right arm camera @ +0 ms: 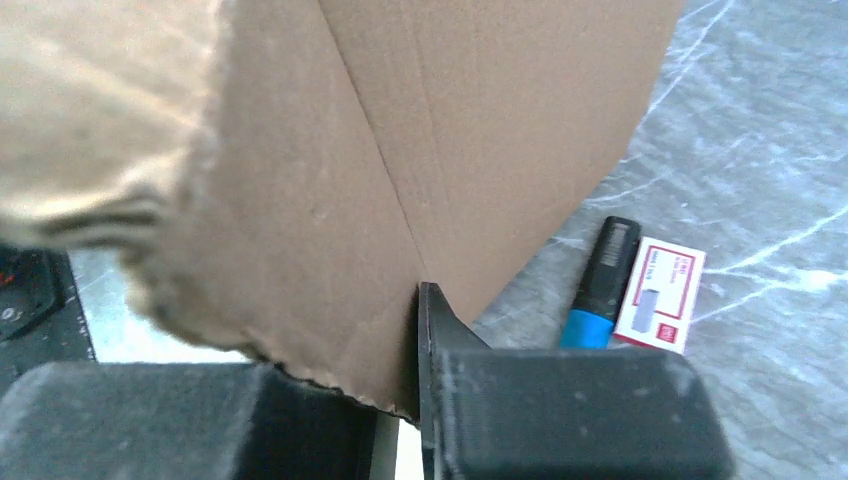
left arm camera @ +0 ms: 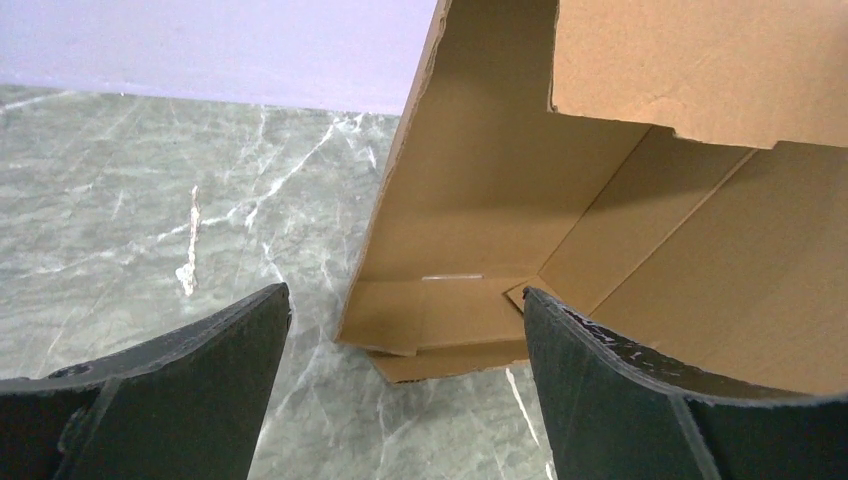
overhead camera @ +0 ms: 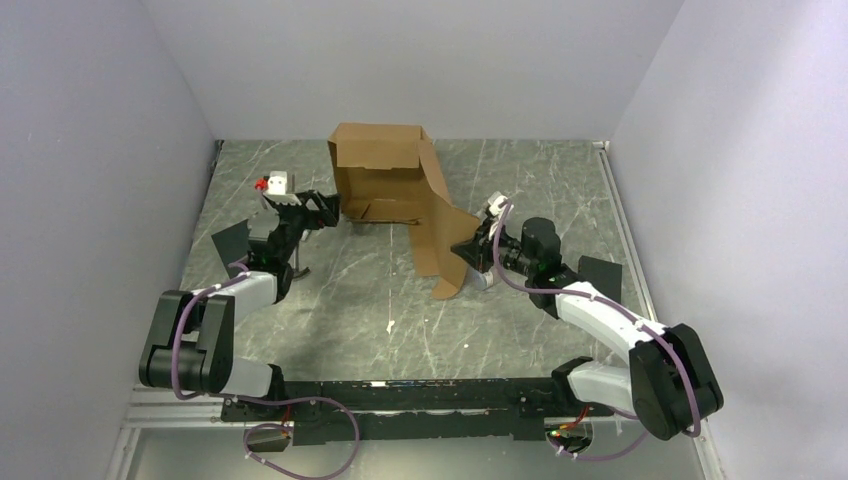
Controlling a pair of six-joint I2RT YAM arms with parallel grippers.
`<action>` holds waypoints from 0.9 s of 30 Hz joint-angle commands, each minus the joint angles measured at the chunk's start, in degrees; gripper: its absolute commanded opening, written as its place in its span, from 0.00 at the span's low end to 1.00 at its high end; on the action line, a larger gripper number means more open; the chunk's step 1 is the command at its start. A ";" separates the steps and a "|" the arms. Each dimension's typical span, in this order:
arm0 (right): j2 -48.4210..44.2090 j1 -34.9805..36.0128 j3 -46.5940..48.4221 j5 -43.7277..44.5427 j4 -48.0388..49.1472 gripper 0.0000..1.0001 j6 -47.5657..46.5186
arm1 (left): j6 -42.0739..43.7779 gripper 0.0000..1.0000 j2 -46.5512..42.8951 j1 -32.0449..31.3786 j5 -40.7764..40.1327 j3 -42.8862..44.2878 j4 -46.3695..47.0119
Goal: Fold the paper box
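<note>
The paper box [overhead camera: 385, 175] stands half-raised at the far middle of the marble bench [overhead camera: 350, 290], its back and side walls upright and a long flap sloping down to the right. The left gripper [overhead camera: 328, 208] is held well above the bench at the box's left bottom corner, its jaws spread wide with nothing between them. The right gripper [overhead camera: 470, 246] has its jaws closed on the edge of that sloping flap. Just beyond it, a blue marker [right arm camera: 600, 285] and a small white-and-red staple box [right arm camera: 660, 295] lie side by side.
</note>
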 commanded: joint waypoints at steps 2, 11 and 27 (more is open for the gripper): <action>-1.15 -0.50 3.85 5.00 -4.29 0.09 -1.40 | 0.57 0.91 -2.15 0.24 -0.90 0.13 5.31; -0.89 -0.45 5.19 4.92 -6.85 0.06 -2.61 | -1.59 0.94 -4.33 0.24 0.63 2.01 4.59; -0.48 -0.24 5.68 4.01 -8.08 0.05 -4.53 | -7.51 1.00 0.97 3.71 11.05 10.85 3.18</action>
